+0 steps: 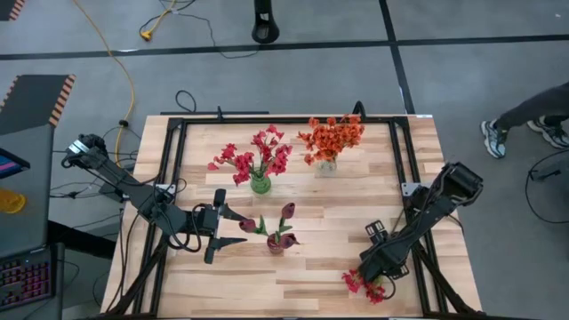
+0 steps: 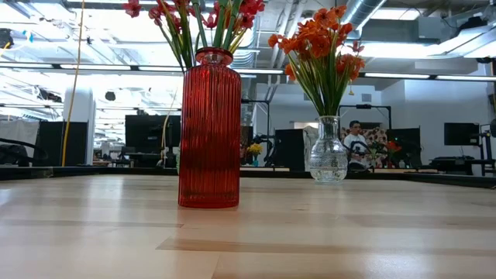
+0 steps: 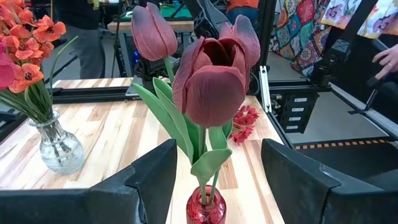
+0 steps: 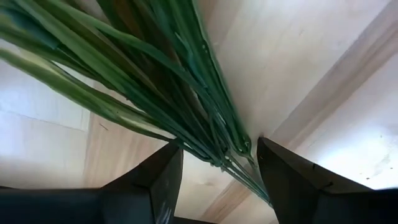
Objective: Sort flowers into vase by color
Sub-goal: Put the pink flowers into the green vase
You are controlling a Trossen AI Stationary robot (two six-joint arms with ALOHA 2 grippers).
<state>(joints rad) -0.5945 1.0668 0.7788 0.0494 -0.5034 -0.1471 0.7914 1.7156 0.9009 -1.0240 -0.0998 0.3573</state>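
Maroon tulips [image 1: 286, 213] [image 3: 214, 78] stand in a small red vase [image 1: 277, 243] [image 2: 209, 128]. My left gripper [image 1: 233, 226] [image 3: 214, 180] is open just to the vase's left, a finger on either side of it, touching nothing. Pinkish-red flowers [image 1: 258, 151] fill a green vase [image 1: 260, 184]. Orange flowers [image 1: 332, 136] [image 2: 318, 39] fill a clear vase [image 1: 327, 165] [image 2: 328, 151]. One pinkish-red stem [image 1: 364, 286] [image 3: 244, 118] lies flat near the table's near right corner. My right gripper [image 1: 377, 277] [image 4: 219, 168] is open above it, its fingers on either side of the green stalks [image 4: 186, 106].
A black metal frame [image 1: 178, 133] runs round the tabletop, and its rail passes close to the lying stem. Bare wood lies between the vases and the near edge. A person's legs [image 1: 524, 120] show beyond the table's far right, and a hand [image 3: 388, 59] shows in the left wrist view.
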